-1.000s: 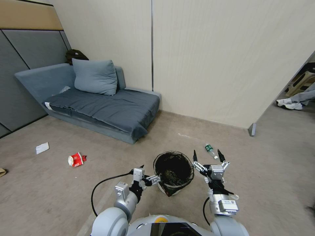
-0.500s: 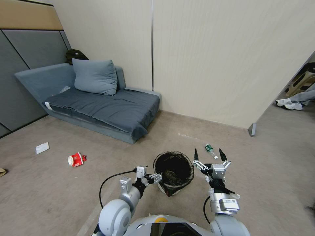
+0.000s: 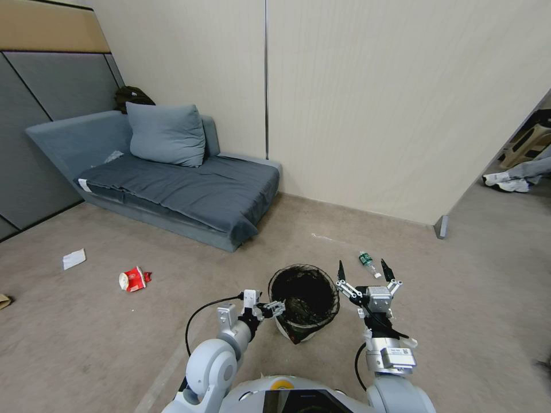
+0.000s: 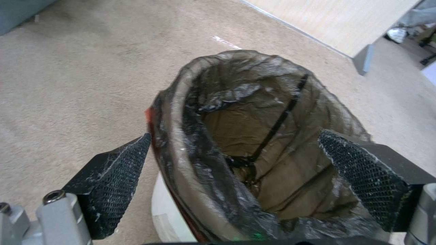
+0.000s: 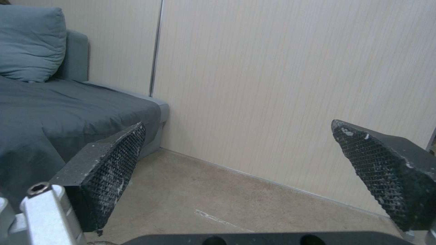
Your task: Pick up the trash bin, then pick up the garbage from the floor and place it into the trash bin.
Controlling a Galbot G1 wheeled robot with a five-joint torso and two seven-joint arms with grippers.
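The trash bin (image 3: 304, 301), white with a black liner over its rim, stands on the carpet just ahead of me. My left gripper (image 3: 271, 310) is at its left side. In the left wrist view this gripper (image 4: 234, 136) is open, its fingers (image 4: 113, 190) spread on either side of the bin's near rim (image 4: 182, 160). My right gripper (image 3: 363, 268) hangs open to the right of the bin, pointing at the wall, with nothing in it. Garbage lies around: a clear bottle (image 3: 368, 263) just beyond the right gripper, a red-and-white packet (image 3: 134, 279), a white paper slip (image 3: 74, 258) and a brown bag (image 3: 3, 300) far left.
A grey sofa (image 3: 172, 189) with a pillow (image 3: 166, 135) stands at the back left against the wall. A beige partition ends at a metal foot (image 3: 441, 227) on the right, with an opening beyond it. Open carpet lies between me and the litter on the left.
My left arm has swung its elbow to the right and the left gripper has edged closer to the bin's rim. The right gripper has barely moved.
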